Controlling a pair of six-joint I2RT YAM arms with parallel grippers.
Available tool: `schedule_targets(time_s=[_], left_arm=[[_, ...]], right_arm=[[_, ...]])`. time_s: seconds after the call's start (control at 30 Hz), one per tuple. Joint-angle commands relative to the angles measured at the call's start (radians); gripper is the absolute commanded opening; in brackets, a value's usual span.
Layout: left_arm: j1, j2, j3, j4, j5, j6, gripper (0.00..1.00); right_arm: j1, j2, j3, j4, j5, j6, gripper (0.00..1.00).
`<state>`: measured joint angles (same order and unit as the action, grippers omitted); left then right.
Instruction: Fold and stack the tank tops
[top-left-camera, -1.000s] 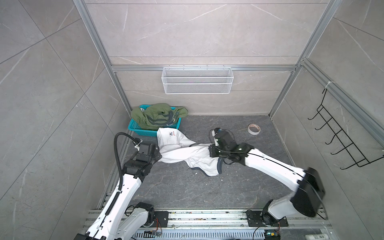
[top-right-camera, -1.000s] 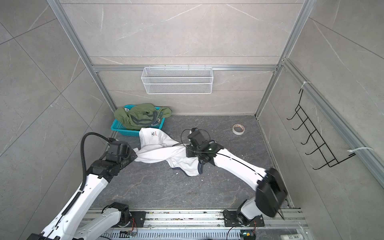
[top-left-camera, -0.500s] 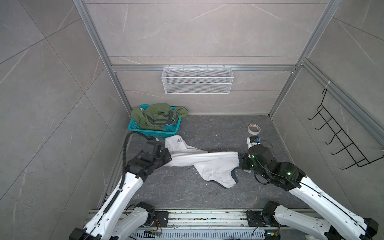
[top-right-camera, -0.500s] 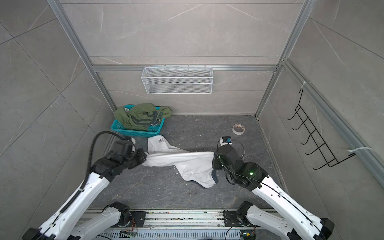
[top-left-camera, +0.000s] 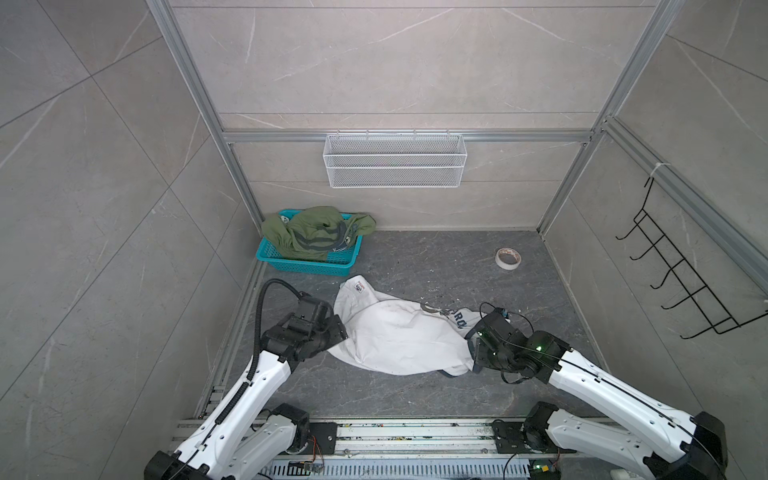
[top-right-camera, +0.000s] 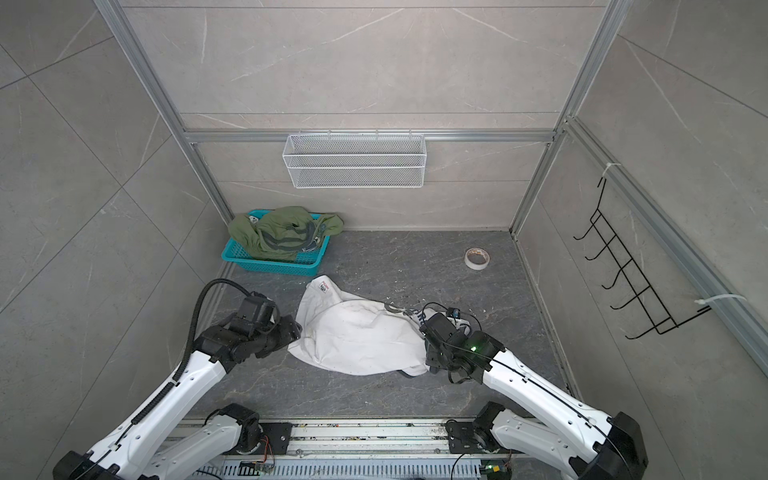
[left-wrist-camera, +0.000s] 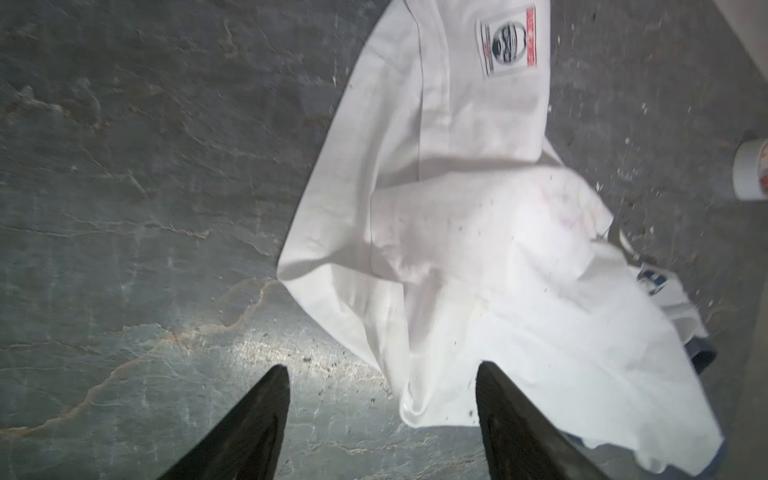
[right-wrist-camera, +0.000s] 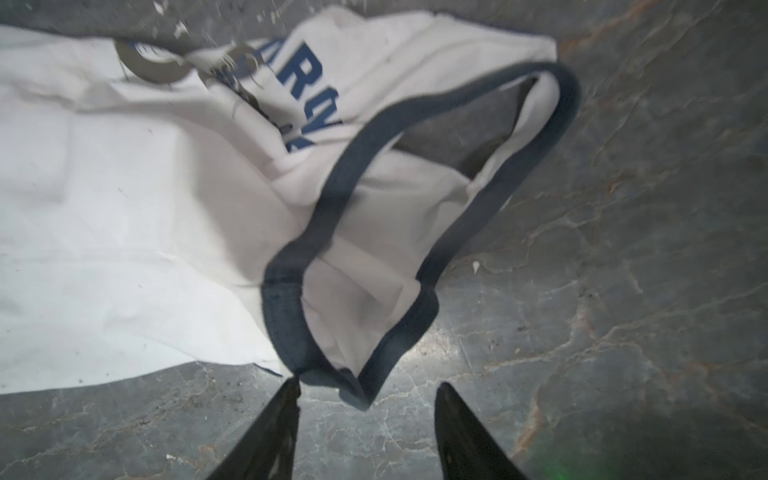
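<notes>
Lying crumpled on the floor (top-left-camera: 395, 395) between your arms, the white tank top (top-left-camera: 395, 336) is loose. Your left gripper (left-wrist-camera: 380, 368) stands spread at its hem corner and your right gripper (right-wrist-camera: 368, 384) is spread at the navy-trimmed strap loop, neither pinching cloth. Behind, the olive tank top (top-left-camera: 316, 232) is heaped in the teal basket (top-left-camera: 307, 268). A tape roll (top-left-camera: 508, 258) sits well apart at the back right.

Here's the white tank top (top-left-camera: 395, 336): matt cloth, creased and dust-specked, its navy trim (right-wrist-camera: 284, 320) ribbed. The olive tank top (top-left-camera: 316, 235) looks soft, crumpled cloth. The teal basket (top-left-camera: 307, 266) is perforated plastic. The worktop (top-left-camera: 415, 266) shows a dark, veined, matt stone finish. The wire rack (top-left-camera: 395, 166): white-coated metal mesh.
</notes>
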<state>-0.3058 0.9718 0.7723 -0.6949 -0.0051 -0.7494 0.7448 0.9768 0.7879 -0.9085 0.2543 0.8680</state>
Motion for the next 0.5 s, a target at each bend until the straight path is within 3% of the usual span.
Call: schedule_targets(time_s=[0.0,0.2,0.47], left_arm=[[0.107,0.142,0.021,0.139,0.165,0.106,0.73],[0.072,0.459,0.153,0.193,0.226,0.155,0.65],[-0.013,0.589,0.161,0.213,0.157,0.134,0.67]], right_arm=[[-0.004,-0.010,0.034,-0.027,0.085,-0.027,0.56],[-0.004,-0.011,0.005,0.047,0.067,-0.037,0.56],[-0.005,0.030,-0.032,0.182,0.007,-0.061,0.66]])
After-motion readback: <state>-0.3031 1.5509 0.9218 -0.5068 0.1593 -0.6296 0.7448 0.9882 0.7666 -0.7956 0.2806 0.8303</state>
